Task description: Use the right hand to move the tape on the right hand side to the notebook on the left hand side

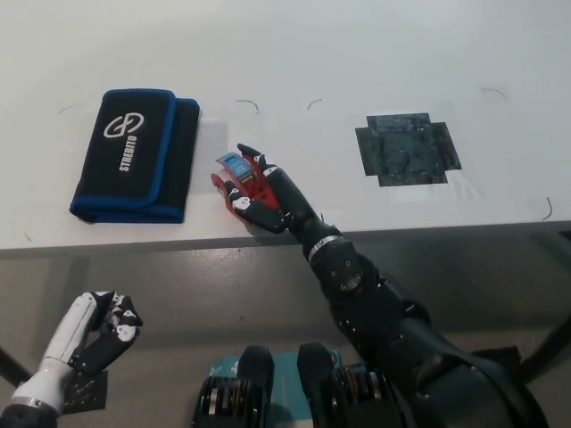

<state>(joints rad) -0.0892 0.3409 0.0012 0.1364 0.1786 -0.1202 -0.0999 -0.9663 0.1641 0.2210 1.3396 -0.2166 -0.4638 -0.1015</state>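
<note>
A red tape dispenser with a blue label [235,169] is held in my black right hand [263,192], whose fingers are closed around it, just above the white table near its front edge. To its left lies the black notebook with blue trim [136,153], flat on the table; a small gap separates the tape from the notebook's right edge. My white left hand [100,333] rests below the table at the lower left, its fingers curled with nothing in them.
A dark square patch of tape marks [407,148] sits on the table [357,53] at the right. A pale translucent rectangle [212,152] lies beside the notebook. The table's front edge [134,239] runs under my forearm.
</note>
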